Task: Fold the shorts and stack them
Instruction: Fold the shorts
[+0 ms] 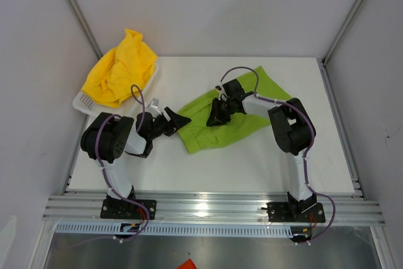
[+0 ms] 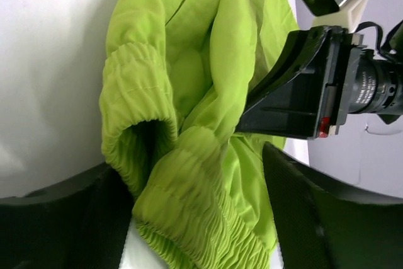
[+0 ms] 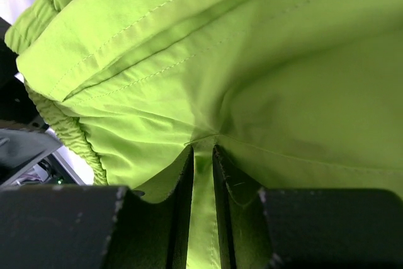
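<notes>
Cloth filled your right jaws: they were drawn nearly shut on a thin ridge of the soft lime green fabric shorts (image 3: 264, 74), right where several seams met. Your left jaws stood wide apart and gripped nothing. They straddled the gathered elastic waistband (image 2: 182, 212), which bulged up between the two fingers.

Just beyond the left jaws, the black finger of your right arm (image 1: 293, 127) sat very near, over the same bunch of cloth. That was your first risk, as I judged it: with both tools so close, a careless sweep of your left arm (image 1: 110, 143) could have knocked them together. The second was the pinch itself. It held only a narrow fold, so a hard pull from either side could have slid it free. The waistband was also rolled and doubled, so you might have caught one layer and left the rest behind.

Further out, the green shorts lay crumpled across the middle of the white worktop (image 1: 252, 168), one leg reaching toward the back right. You had bare room in front of them. The bright yellow fabric shorts (image 1: 123, 67) sat heaped on the white mesh plastic basket (image 1: 85, 100) at the back left corner, close to your left arm and the side wall.
</notes>
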### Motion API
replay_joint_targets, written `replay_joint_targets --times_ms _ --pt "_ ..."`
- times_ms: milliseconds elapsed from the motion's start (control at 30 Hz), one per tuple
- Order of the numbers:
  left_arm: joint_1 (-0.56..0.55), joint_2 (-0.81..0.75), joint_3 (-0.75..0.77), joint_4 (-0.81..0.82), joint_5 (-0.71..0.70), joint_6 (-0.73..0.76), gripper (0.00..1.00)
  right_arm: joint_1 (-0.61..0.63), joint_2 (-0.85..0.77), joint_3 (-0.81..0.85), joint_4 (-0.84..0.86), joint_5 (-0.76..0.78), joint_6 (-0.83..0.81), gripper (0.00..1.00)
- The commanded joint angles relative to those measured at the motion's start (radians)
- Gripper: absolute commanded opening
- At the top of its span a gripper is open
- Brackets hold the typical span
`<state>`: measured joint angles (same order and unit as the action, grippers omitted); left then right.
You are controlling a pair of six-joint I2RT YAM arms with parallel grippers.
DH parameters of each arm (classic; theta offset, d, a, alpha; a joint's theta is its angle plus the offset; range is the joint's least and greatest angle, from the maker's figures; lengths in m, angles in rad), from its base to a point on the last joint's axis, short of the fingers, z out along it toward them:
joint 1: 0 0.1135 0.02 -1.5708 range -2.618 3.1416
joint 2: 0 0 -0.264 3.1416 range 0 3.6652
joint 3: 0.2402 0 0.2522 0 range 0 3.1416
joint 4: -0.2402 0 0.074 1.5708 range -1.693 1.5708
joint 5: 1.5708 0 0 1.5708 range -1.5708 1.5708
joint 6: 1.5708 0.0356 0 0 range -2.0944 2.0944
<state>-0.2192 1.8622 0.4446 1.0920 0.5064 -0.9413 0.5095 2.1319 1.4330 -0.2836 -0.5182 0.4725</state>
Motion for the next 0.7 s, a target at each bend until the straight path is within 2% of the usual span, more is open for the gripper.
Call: replay_joint_targets --times_ms 0,67,100,167,200,300,500,667 --pt "-0.012 0.011 -0.038 -0.087 -0.037 0.050 0.74 -0.009 0.043 -0.029 0.012 0.113 0.003 0.22" --pt "-0.012 0.014 -0.049 -0.066 -0.034 0.044 0.65 -0.009 0.045 -0.026 0.014 0.113 0.006 0.22" --pt "-0.012 0.014 -0.050 -0.067 -0.032 0.044 0.55 -0.009 0.045 -0.028 0.015 0.113 0.009 0.22" --pt "-0.012 0.012 -0.043 -0.078 -0.031 0.045 0.40 -0.008 0.040 -0.029 0.018 0.113 0.012 0.22" --pt "-0.012 0.008 -0.037 -0.089 -0.029 0.047 0.24 -0.003 0.037 -0.031 0.018 0.115 0.012 0.22" --pt "-0.012 -0.015 0.019 -0.199 -0.032 0.059 0.00 0.018 0.016 -0.048 0.014 0.132 0.005 0.22" --pt "-0.012 -0.116 0.205 -0.750 -0.120 0.180 0.00 0.108 -0.065 -0.129 0.043 0.199 0.003 0.22" --pt "0.015 -0.195 0.370 -1.082 -0.177 0.240 0.01 0.187 -0.118 -0.163 0.064 0.300 0.000 0.22"
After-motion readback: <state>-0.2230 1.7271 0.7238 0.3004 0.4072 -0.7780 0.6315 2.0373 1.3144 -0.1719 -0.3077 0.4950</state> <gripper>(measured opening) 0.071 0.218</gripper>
